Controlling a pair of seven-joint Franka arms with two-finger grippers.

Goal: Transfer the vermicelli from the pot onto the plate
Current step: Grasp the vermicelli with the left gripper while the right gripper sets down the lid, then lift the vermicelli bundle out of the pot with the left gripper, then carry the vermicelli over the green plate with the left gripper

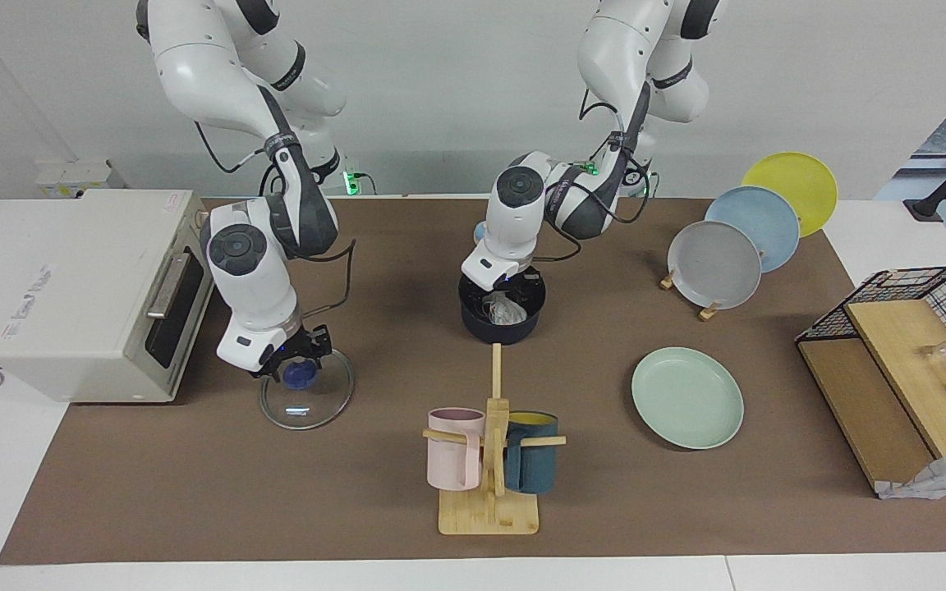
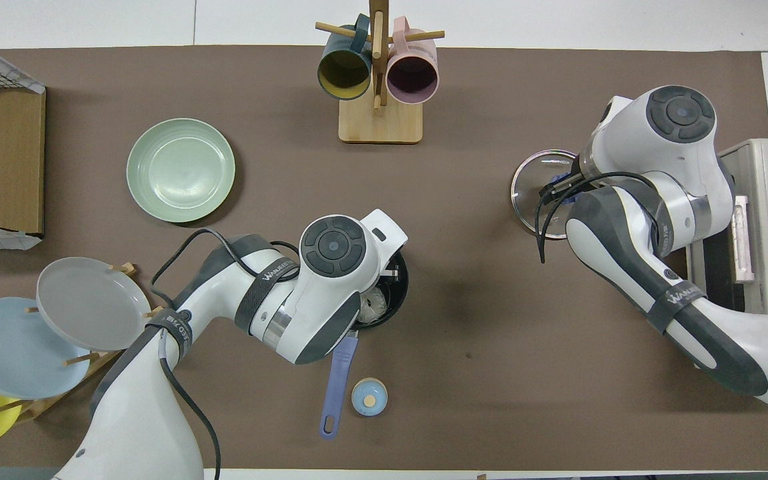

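The dark navy pot [image 1: 502, 327] stands mid-table, with its blue handle [image 2: 339, 383] pointing toward the robots. The whitish vermicelli [image 1: 504, 310] lies inside it and also shows in the overhead view [image 2: 376, 304] under the hand. My left gripper [image 1: 507, 294] reaches down into the pot, right at the vermicelli. The pale mint-green plate [image 1: 686, 398] lies bare toward the left arm's end of the table, farther from the robots than the pot, and it shows in the overhead view [image 2: 181, 170] too. My right gripper [image 1: 299, 365] is low at the blue knob of a glass lid [image 1: 309, 406].
A wooden mug rack [image 1: 489, 509] with a pink mug and a dark teal mug stands farther from the robots than the pot. A rack holds grey [image 1: 715, 264], light blue and yellow plates. A toaster oven [image 1: 87, 295], a wire basket [image 1: 908, 287] and a small blue jar [image 2: 369, 397] are also here.
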